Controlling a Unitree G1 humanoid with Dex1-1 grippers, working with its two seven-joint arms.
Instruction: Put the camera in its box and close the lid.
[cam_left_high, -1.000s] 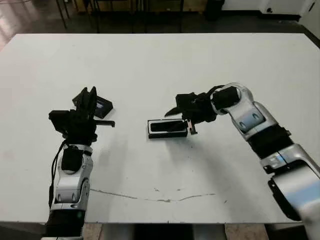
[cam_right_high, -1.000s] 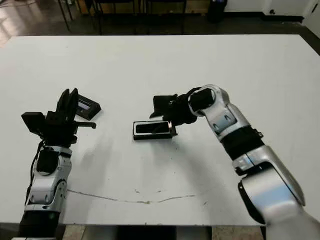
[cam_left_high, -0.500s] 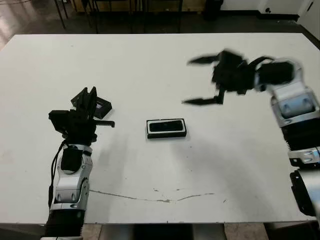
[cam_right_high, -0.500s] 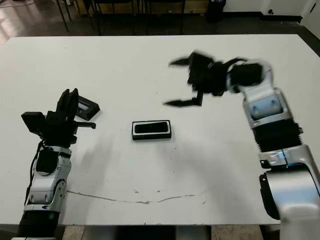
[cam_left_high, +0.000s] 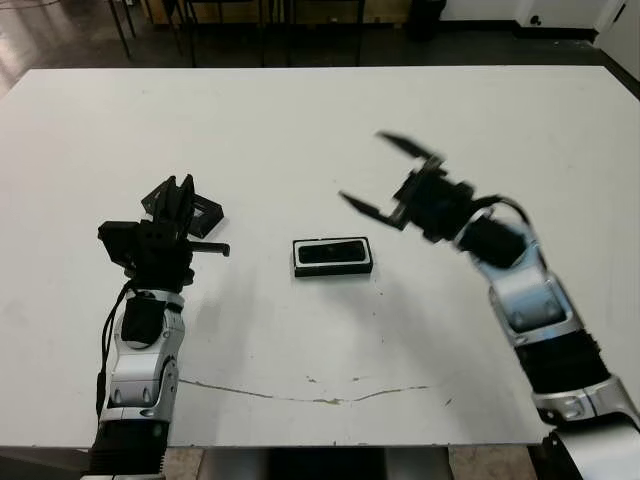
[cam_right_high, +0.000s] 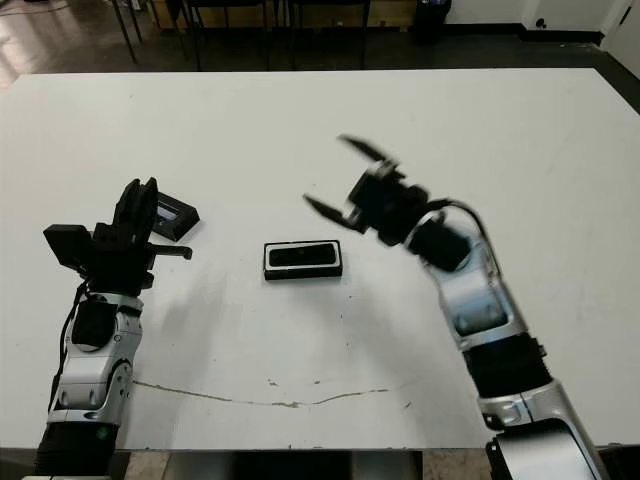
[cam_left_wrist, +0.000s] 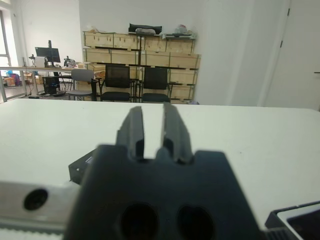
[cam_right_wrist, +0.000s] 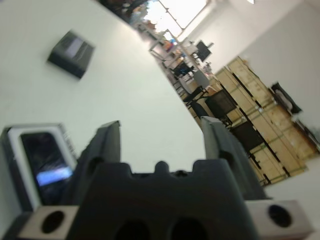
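Head views: The camera (cam_left_high: 333, 254) is seen lying inside the box (cam_left_high: 333, 270), near the middle of the white worktop (cam_left_high: 300, 120). One second ago the right tool (cam_left_high: 385, 180) was at the box's right end; half a second ago it was raised high and well away; now it is held above and to the right of the box, blurred by motion, its fingers spread wide and nothing carried. From this it is judged that the camera has been placed and let go, so the first half of the task looks done. The lid (cam_left_high: 200, 211) is found well to the left of the box, behind the left tool (cam_left_high: 180, 200), apparently propped at a tilt. The left tool has hardly shifted over the last second; its fingers are pressed nearly together with nothing between them. The lid has not been fetched yet.

Left wrist view: The left tool's fingers (cam_left_wrist: 134, 131) are seen close together, a narrow gap left. The lid's dark edge shows just beyond them, and a corner of the box at the frame's edge.

Right wrist view: Left of the spread fingers (cam_right_wrist: 106, 142) is the box with the camera's bluish screen lit; the lid lies farther off.

No brand, label or writing can be read anywhere.
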